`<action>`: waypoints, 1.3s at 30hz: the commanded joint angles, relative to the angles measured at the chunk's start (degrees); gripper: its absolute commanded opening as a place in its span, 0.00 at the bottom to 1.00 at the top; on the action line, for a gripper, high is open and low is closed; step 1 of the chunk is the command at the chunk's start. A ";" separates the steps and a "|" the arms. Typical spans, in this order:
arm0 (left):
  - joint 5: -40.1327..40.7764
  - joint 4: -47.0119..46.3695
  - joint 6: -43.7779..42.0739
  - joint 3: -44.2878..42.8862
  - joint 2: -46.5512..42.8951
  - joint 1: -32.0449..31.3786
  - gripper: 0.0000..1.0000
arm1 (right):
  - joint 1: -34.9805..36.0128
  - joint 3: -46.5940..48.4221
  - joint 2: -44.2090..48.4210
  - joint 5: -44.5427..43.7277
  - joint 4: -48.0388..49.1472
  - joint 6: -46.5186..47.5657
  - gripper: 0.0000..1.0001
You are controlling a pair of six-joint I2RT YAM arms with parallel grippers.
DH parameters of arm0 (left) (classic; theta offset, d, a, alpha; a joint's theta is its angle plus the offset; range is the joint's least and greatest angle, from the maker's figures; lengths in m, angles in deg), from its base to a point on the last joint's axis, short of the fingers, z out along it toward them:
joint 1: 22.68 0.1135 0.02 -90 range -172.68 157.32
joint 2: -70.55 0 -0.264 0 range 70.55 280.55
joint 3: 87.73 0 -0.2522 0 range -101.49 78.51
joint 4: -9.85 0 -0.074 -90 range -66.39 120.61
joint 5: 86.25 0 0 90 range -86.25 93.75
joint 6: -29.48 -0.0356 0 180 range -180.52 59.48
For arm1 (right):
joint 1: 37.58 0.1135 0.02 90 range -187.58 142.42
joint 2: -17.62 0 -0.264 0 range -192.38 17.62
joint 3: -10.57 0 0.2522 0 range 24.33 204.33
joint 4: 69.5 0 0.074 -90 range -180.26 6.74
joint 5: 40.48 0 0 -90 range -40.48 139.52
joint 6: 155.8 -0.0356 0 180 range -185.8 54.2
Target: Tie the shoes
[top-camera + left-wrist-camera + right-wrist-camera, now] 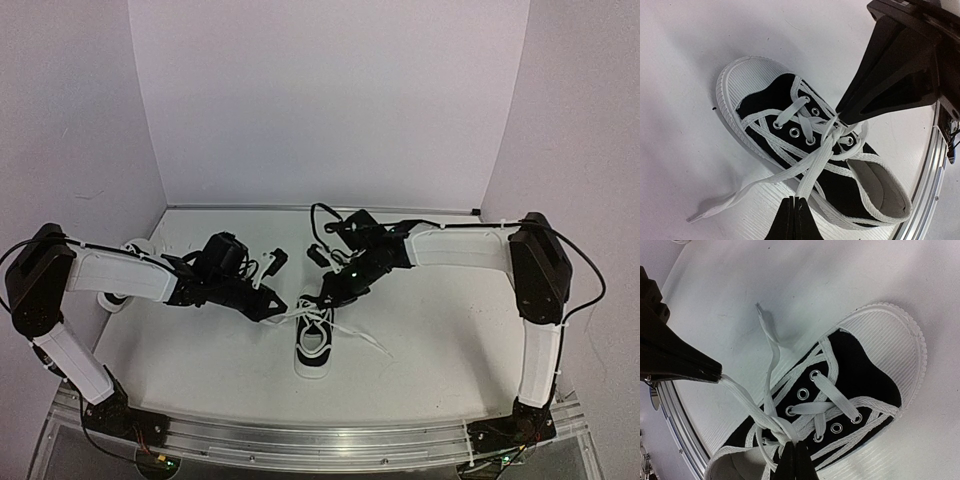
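At table (450, 330) centre: one sneaker (313, 350), upright on its sole, toe pointing away, heel toward the near edge. Off to the left, half behind the left arm (120, 272): a white-rimmed shape (137, 246), probably the second sneaker, too hidden to call.

Left gripper (794, 217): fingers pressed together, one strand of the white laces (812, 165) pinched between them, drawn out taut from the crossing over the tongue. Right gripper (794, 460): likewise closed, tips down at the crossing itself, nipping lace at the meeting of the two strands. Other lace end (710, 210) slack on the table, just beside the shoe.

Step in hand, by judgement: first overhand knot, at the snugging stage. No loops formed, no bow yet. Early in the task, with one shoe barely begun and the other untouched as far as visible.

Next move, by judgement: opposed outward pull to seat the crossing against the eyelets, then release and regrasp nearer the knot to fold a loop. Needs steady tension, no lifting of the light shoe, and care not to drag the slack end out of reach.
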 commanded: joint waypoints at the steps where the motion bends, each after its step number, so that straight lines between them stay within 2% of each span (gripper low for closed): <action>1: 1.40 -0.40 -0.82 -2.00 -0.01 0.30 0.00 | -0.53 1.38 5.05 -1.83 -0.38 0.07 0.00; 9: 3.84 0.76 -3.62 -1.51 -2.84 0.26 0.02 | -0.53 0.64 4.00 0.54 -0.19 0.25 0.00; 11: 4.45 0.58 -4.92 -1.23 -4.33 0.22 0.09 | -0.55 0.47 3.70 1.09 -0.04 0.27 0.00; 13: 5.30 0.23 -6.46 -0.38 -6.67 0.22 0.20 | -0.57 0.29 3.41 1.53 0.18 0.28 0.00; 16: 7.20 -5.86 -9.23 3.57 -12.68 0.21 0.35 | -0.59 0.24 3.25 1.85 0.41 0.07 0.00; 20: 6.36 -9.04 -18.42 7.27 -19.87 -0.09 0.44 | -0.54 0.30 3.02 2.07 0.70 -0.06 0.00; 23: 3.23 -8.75 -25.23 7.74 -21.36 -0.58 0.44 | -0.55 0.47 2.68 2.41 0.93 -0.23 0.00; 26: 1.90 -6.96 -31.39 6.03 -19.22 -1.73 0.43 | -0.55 0.57 2.26 2.55 1.14 -0.43 0.00; 29: 6.35 -3.09 -39.19 1.93 -14.46 -5.25 0.40 | -0.54 0.63 1.83 3.08 1.37 -0.66 0.00; 32: 10.17 1.45 -45.16 -2.58 -8.91 -8.41 0.31 | -0.69 0.63 1.56 3.38 1.46 -0.89 0.00; 35: 11.17 1.71 -48.53 -4.81 -5.31 -9.59 0.26 | -0.79 0.60 1.53 3.85 1.55 -1.03 0.00; 39: 12.19 1.81 -51.08 -6.91 -1.57 -11.27 0.25 | -1.02 0.51 1.40 4.47 1.65 -1.11 0.00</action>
